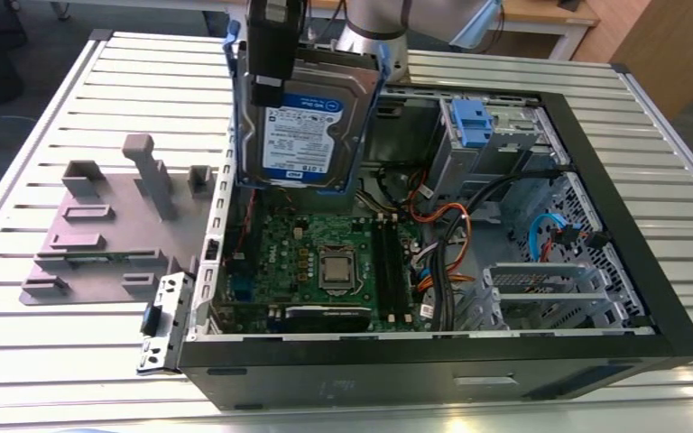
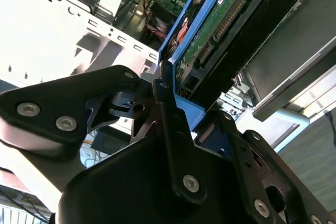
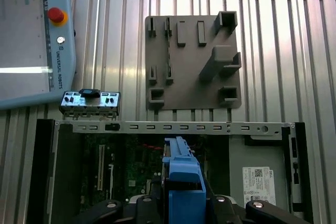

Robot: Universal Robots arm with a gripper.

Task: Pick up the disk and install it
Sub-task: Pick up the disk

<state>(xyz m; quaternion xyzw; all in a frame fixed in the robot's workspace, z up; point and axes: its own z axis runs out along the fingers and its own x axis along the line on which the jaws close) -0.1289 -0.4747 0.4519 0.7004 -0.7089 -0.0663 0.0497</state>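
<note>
Disk [image 1: 304, 122] in transit is the step in hand: the pincer [image 1: 264, 68] is clamped on its upper edge and holds it on end, label toward the camera, at about 11 o'clock in the exterior view, above the open computer case [image 1: 383, 379]. It hangs over the far edge of the motherboard [image 1: 322, 253] and appears clear of it. In the second wrist view the fingers [image 2: 165, 103] bite on the blue bracket [image 2: 184, 40] that frames the disk, with its green circuit side and connector showing beyond. The drive cage [image 1: 491, 149] with its blue latch [image 1: 472, 119] stands at about 1 o'clock, well apart from the disk, and a tangle of cables [image 1: 449, 234] lies between there and the board. A grey fixture plate [image 1: 94, 244] rests on the slatted worktop [image 1: 33, 334] at 9 o'clock, outside the case. To do this well, I judge the grip should load the bracket evenly so the disk does not swing or slip. Any travel should be slow, high enough to clear the case rim and the cables, with the connector end squared to the cage
</note>
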